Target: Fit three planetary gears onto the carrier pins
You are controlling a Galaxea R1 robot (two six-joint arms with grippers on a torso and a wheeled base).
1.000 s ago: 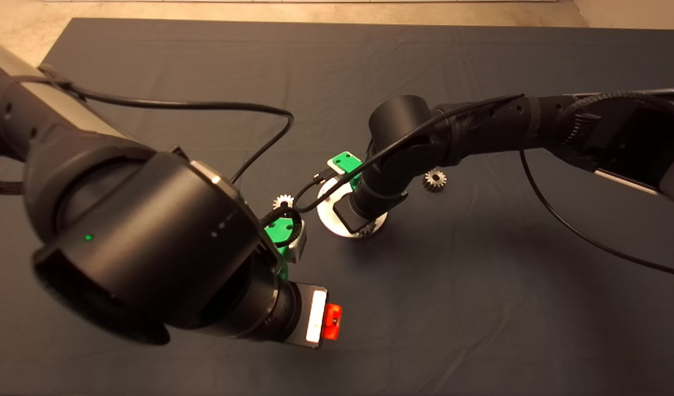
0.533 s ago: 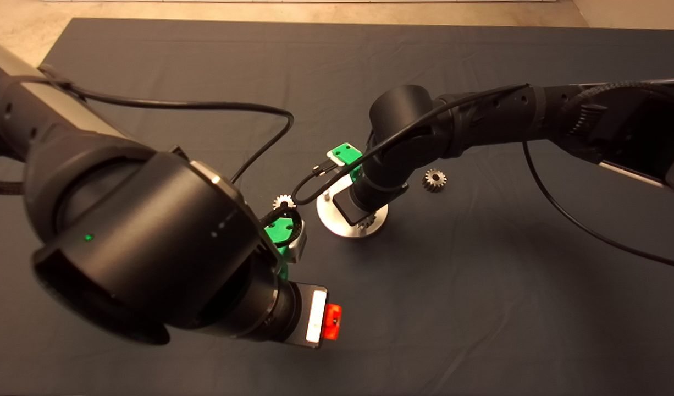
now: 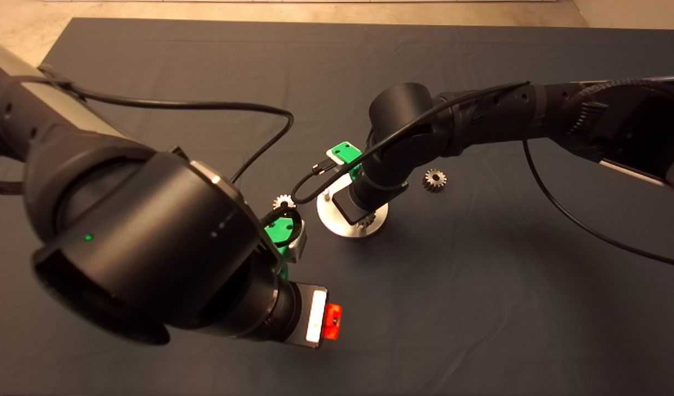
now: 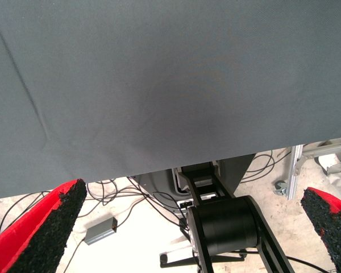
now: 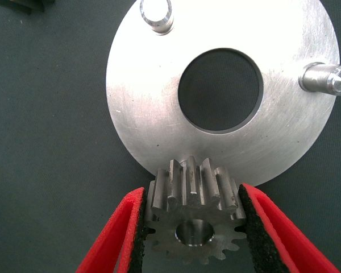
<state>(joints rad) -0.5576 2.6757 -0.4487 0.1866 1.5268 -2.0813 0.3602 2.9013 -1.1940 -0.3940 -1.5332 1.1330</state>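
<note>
The right pincer (image 5: pixel 190 227) pinches one planetary gear (image 5: pixel 192 213) between its black pads, low over the near edge of the silver carrier disc (image 5: pixel 142 102). In the right wrist view the gear's bore shows a silvery end inside it, so the gear appears to sit on or just over the third pin, though how far down it is seated cannot be told. Two carrier pins stand bare: one (image 5: pixel 157 14) at the far rim, another (image 5: pixel 327 78) at the side.

A second gear (image 3: pixel 435 180) lies on the mat (image 3: pixel 480 308) beyond the right arm, well apart from the disc. A third gear (image 3: pixel 282 202) rests beside the left pincer (image 3: pixel 285 231), whose fingers (image 4: pixel 45 227) are spread wide, gripping nothing, as its wrist view looks past the surface edge at cables and a stand on the floor.

The likely risks: if the bore is slightly off the pin's axis, pushing down could jam the gear tilted or shove the unclamped disc across the mat. Releasing before it is fully seated could leave it cocked, or let it drop off.
</note>
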